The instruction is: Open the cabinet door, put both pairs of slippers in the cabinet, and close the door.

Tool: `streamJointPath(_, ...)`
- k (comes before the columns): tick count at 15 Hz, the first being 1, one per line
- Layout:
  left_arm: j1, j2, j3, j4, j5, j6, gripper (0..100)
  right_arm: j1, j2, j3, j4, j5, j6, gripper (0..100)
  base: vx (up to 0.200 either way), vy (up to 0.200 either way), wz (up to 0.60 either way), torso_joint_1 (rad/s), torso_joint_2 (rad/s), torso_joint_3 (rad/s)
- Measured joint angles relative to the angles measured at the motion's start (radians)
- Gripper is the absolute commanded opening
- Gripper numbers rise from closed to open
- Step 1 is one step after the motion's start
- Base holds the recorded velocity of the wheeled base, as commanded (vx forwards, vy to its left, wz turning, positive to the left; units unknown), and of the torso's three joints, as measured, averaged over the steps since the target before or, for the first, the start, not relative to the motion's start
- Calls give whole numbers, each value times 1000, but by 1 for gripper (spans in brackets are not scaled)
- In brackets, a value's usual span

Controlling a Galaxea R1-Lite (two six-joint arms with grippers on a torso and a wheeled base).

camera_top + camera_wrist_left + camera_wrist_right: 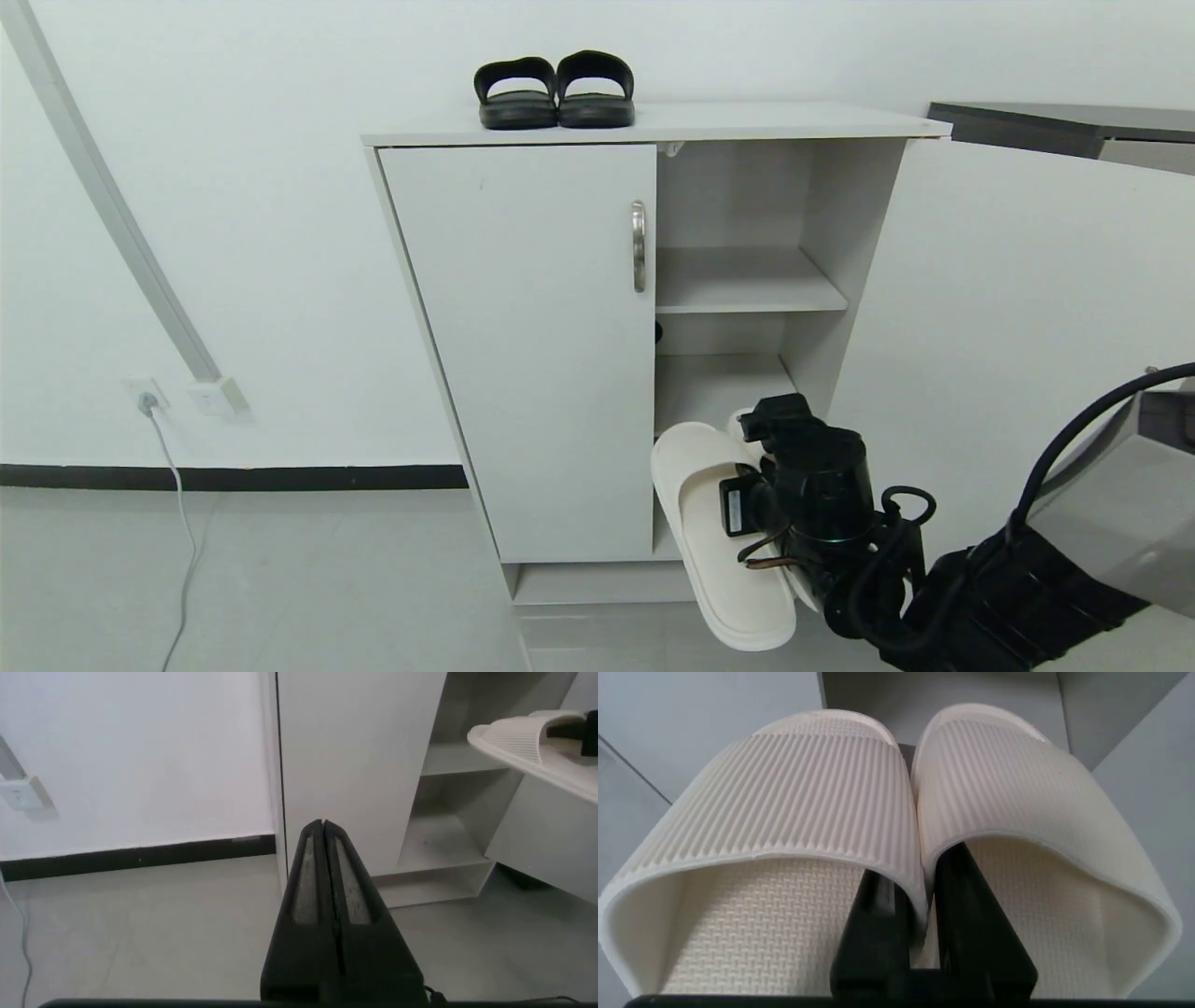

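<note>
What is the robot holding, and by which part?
The right gripper holds the white slippers, fingers pinching the straps' adjoining inner edges together. The left gripper is shut, empty.

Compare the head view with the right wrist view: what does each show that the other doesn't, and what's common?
Head view: black slippers on top of the cabinet, the left door closed with its handle, the right door swung open, bare shelves.
Right wrist view: the right tool shut on the adjoining strap edges of the white slippers, ribbed straps side by side.
Both: the white slippers, held before the cabinet's open side.
</note>
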Motion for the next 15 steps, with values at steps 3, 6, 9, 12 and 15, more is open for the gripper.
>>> streamJointPath(3,0,-1,1,0,-1,-1,0,0,51,-68,-4,-74,0,0,0,0,0,0,0,0)
streamJointPath(6,0,-1,1,0,-1,-5,0,7,123,-211,53,-187,9,0,0,0,0,0,0,0)
streamJointPath(9,0,-1,1,0,1,-7,0,8,169,-285,113,-243,54,0,0,0,0,0,0,0)
streamJointPath(12,0,-1,1,0,3,-10,0,6,184,-298,115,-245,56,0,0,0,0,0,0,0)
streamJointPath(15,0,-1,1,0,2,-10,0,6,198,-298,114,-245,57,0,0,-67,0,1,-1,1)
